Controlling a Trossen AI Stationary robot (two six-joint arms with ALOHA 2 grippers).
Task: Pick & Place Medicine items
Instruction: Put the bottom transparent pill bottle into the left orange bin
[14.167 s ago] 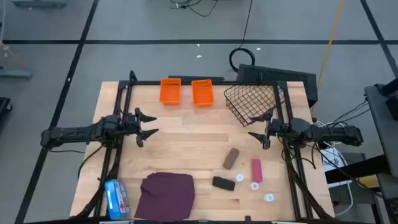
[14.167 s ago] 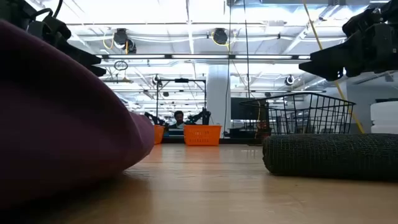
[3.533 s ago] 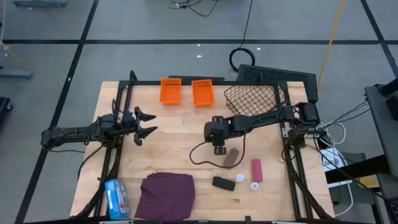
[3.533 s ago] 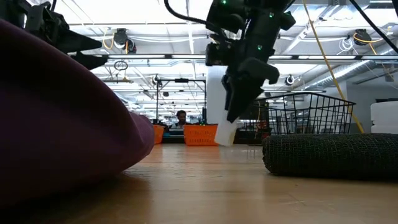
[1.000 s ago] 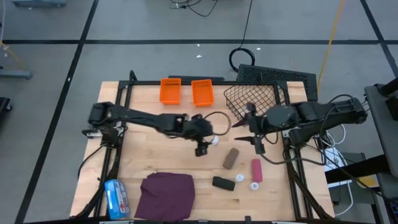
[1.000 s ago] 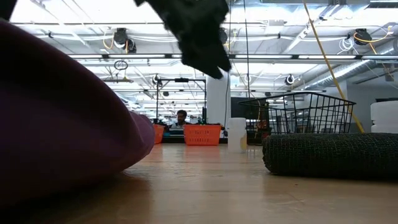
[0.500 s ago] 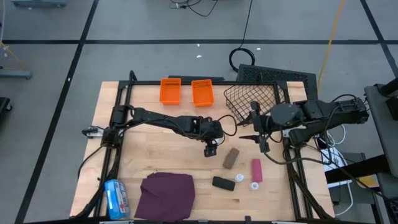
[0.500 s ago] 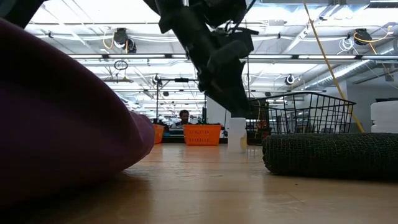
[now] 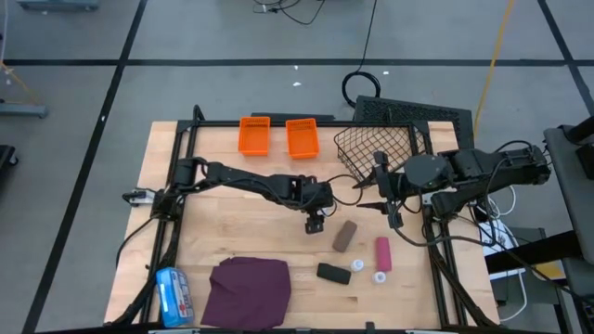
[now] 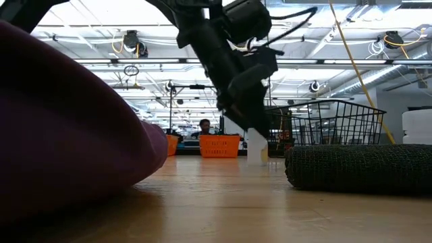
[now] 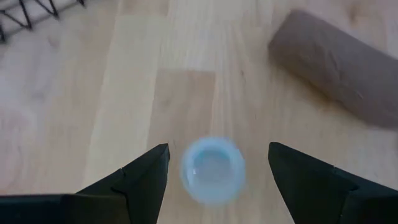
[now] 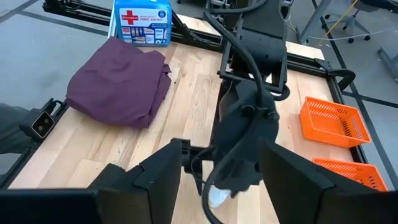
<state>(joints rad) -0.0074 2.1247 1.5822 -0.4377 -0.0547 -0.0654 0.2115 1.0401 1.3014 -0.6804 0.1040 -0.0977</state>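
Left edge of table [image 9: 167, 148], near side: blue-and-white packet [image 9: 173, 295], purple cloth [image 9: 251, 289] beside it. Far side: two orange bins [image 9: 277, 136]. Left arm stretched across to table centre; left gripper [image 9: 316, 224] hangs directly over small white bottle [image 11: 212, 170], fingers spread wide either side of it, grasping nothing. Grey-brown oblong [image 9: 345, 235] just right of bottle. Black oblong [image 9: 333, 273], pink tube [image 9: 381, 253], more white bottles [image 9: 368, 270] nearer front. Wire basket [image 9: 380, 148] far right. Right gripper [image 9: 381, 197] beside basket, fingers apart, empty.
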